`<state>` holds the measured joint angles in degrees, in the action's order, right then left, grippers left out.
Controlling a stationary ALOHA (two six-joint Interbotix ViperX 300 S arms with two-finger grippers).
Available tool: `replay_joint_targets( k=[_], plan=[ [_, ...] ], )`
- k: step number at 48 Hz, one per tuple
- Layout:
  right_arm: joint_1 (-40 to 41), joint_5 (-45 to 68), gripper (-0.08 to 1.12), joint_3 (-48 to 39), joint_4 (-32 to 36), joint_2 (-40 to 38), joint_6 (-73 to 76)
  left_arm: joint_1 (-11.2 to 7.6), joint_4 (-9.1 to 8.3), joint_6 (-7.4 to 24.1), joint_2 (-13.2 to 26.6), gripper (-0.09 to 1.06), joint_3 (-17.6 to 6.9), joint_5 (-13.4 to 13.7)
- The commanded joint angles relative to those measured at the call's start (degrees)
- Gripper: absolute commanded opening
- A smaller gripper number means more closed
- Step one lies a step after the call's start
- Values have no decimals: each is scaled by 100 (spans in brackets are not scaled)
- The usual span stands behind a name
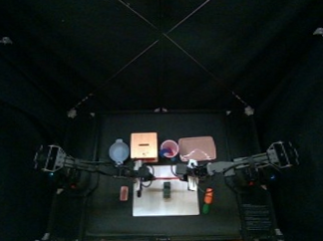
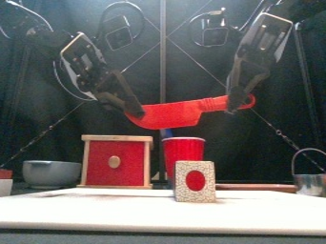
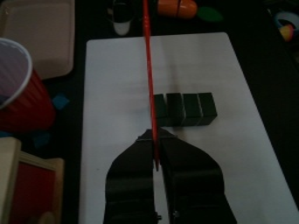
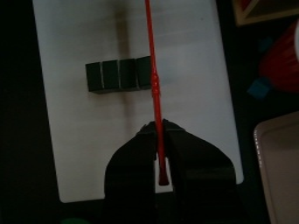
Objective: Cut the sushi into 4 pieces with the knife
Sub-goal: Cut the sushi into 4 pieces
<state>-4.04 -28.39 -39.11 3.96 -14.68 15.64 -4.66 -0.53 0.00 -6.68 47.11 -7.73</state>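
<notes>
A red toy knife (image 2: 173,112) hangs level above the white cutting board (image 3: 122,79), and both grippers are shut on it. My left gripper (image 2: 132,111) grips one end and my right gripper (image 2: 237,99) the other. In the left wrist view the knife (image 3: 149,70) shows as a thin red line, edge down, running out from between the jaws of my left gripper (image 3: 158,136). It passes over one end of the dark green sushi roll (image 3: 188,108), which lies on the board with four blocks showing. The right wrist view shows my right gripper (image 4: 156,128), the knife (image 4: 151,61) and the roll (image 4: 117,75).
Behind the board stand a blue-grey bowl (image 2: 51,172), the wooden box with its red drawer front (image 2: 116,160), a red cup (image 2: 184,152) and the pink tray (image 1: 196,148). Small toy foods (image 1: 207,198) lie right of the board. The metal pail (image 2: 310,181) sits at the far right.
</notes>
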Motion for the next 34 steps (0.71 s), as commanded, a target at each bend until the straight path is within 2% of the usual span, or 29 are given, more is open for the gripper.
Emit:
replay_joint_targets(
  k=[1, 21, 34],
  plan=[
    [-18, 9, 28, 88, -53, 26, 9, -79, 62, -9, 114, 31, -141, -62],
    [-158, 0, 28, 44, -141, 563, 9, -246, 325, -9, 519, 31, -255, -62],
    [-123, 0, 28, -70, -123, 686, 9, -272, 360, -9, 835, 31, -422, -62]
  ],
)
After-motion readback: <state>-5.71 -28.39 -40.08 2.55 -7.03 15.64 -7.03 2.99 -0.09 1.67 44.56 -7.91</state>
